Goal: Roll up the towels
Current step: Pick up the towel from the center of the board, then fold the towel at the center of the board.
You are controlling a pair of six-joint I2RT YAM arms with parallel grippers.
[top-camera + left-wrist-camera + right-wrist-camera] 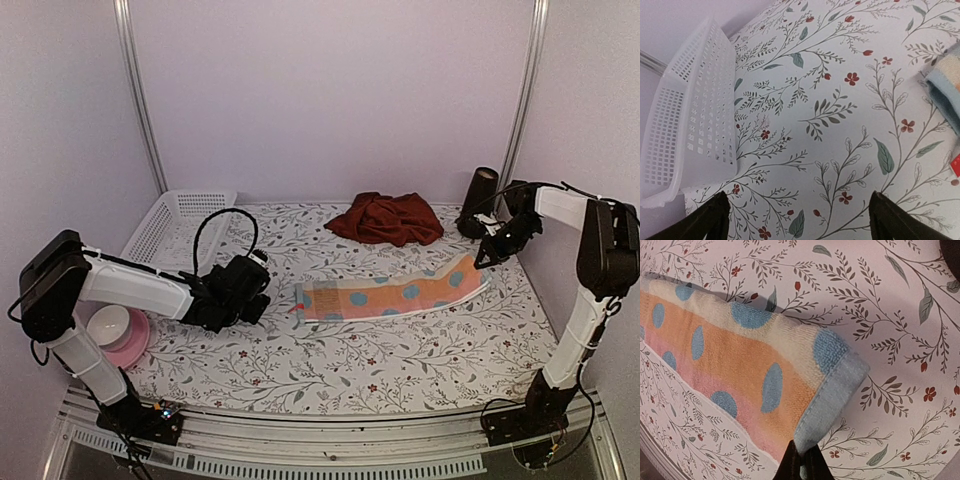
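R gripper (800,464) pinched shut on the blue-edged corner of the pastel towel (740,375); rest of the cloth lies stretched out away from my fingertips on the table (880,315). L gripper (800,222) spread wide, holding nothing; towel's other end just to its right, white basket (685,125) to its left. Maroon towel (385,218) bunched up, apart from both.

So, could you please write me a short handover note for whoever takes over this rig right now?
Left pincer: open, empty, above the table beside the pastel towel's left end.
Right pincer: shut on that towel's right-end corner.
Maroon towel: crumpled at the back, untouched.
Done: pastel towel lies folded in a long strip.
Left: roll both towels.
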